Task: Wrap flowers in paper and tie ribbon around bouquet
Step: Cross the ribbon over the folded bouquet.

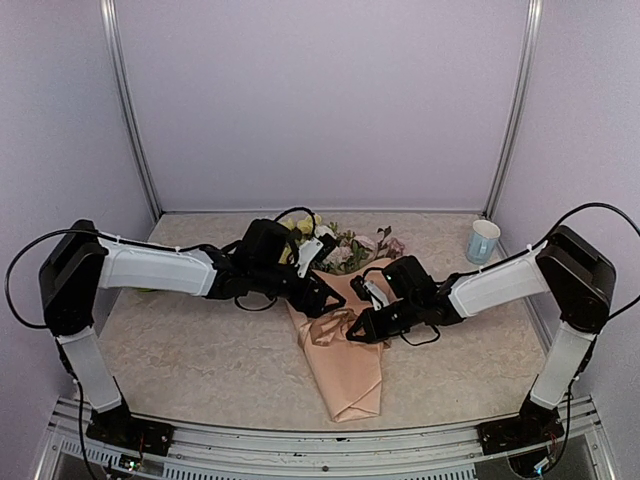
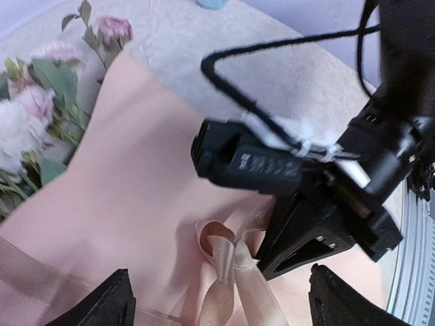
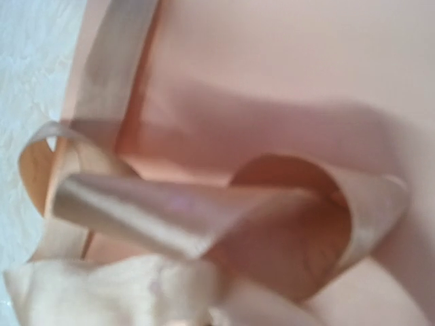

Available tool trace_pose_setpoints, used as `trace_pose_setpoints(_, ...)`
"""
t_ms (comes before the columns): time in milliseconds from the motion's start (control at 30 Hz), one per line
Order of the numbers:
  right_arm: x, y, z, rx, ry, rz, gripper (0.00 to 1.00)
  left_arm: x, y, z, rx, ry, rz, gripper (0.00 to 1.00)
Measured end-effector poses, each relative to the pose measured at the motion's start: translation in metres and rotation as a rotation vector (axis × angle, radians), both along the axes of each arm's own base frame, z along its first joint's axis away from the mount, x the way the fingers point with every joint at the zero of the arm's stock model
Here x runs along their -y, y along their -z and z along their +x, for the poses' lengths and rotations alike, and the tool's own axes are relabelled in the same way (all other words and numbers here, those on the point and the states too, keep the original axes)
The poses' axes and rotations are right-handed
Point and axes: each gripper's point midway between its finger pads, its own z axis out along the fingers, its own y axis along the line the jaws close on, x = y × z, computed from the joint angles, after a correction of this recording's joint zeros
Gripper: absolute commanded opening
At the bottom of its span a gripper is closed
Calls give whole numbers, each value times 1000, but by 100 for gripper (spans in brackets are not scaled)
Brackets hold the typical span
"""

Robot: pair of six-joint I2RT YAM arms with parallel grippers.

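Paper [image 1: 345,370] lay rolled into a cone at the middle of the table [image 1: 180,350]. The flowers [image 1: 350,248] sat inside it, blooms spilling from its wide far mouth. The ribbon [image 2: 228,265] crossed the paper cone's waist in a looped knot. My left gripper [image 2: 219,304] hung over that knot, jaws wide apart, clamped on nothing. My right gripper [image 1: 362,325] had its jaws together, tips against the ribbon; whether a strand was pinched I could not tell. A pale cup [image 1: 483,240] stood upright at the far right, contents hidden.
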Motion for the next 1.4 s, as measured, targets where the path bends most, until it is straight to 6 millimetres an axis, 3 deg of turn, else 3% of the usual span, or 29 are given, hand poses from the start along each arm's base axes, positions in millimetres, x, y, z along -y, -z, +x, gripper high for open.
trace_pose_setpoints(67, 0, 0, 1, -3, 5, 4, 0, -5, -30, 2, 52, -11, -29, 85)
trace_pose_setpoints(133, 0, 0, 1, -6, 6, 6, 0, -13, -61, 7, 94, -45, -76, 66)
trace_pose_setpoints(167, 0, 0, 1, -8, 7, 7, 0, -20, -73, 13, 93, -81, -103, 61)
trace_pose_setpoints(267, -1, 0, 1, -9, 8, 9, 0, -51, -84, 44, 74, -214, -134, 51)
trace_pose_setpoints(400, -1, 0, 1, -10, 9, 11, 0, -83, -45, 80, -19, -384, -79, 50)
trace_pose_setpoints(500, -1, 0, 1, -11, 9, 10, 0, -83, -10, 81, -103, -410, -32, 58)
trace_pose_setpoints(633, -1, 0, 1, -11, 9, 10, 0, -81, 31, 77, -199, -421, 16, 57)
trace_pose_setpoints(800, -1, 0, 1, -10, 9, 10, 0, -72, 52, 76, -261, -400, 22, 55)
trace_pose_setpoints(1000, -1, 0, 1, -10, 9, 10, 0, -60, 54, 82, -284, -378, -12, 55)
trace_pose_setpoints(1100, -1, 0, 1, -11, 9, 9, 0, -54, 55, 82, -298, -362, -33, 45)
trace_pose_setpoints(1167, -1, 0, 1, -11, 9, 10, 0, -49, 55, 83, -306, -349, -53, 29)
trace_pose_setpoints(1233, -1, 0, 1, -11, 9, 10, 0, -46, 56, 82, -320, -339, -69, 6)
trace_pose_setpoints(1267, -1, 0, 1, -11, 9, 10, 0, -44, 56, 82, -323, -333, -76, 0)
trace_pose_setpoints(1400, -1, 0, 1, -13, 6, 12, 0, -41, 54, 82, -325, -317, -96, 0)
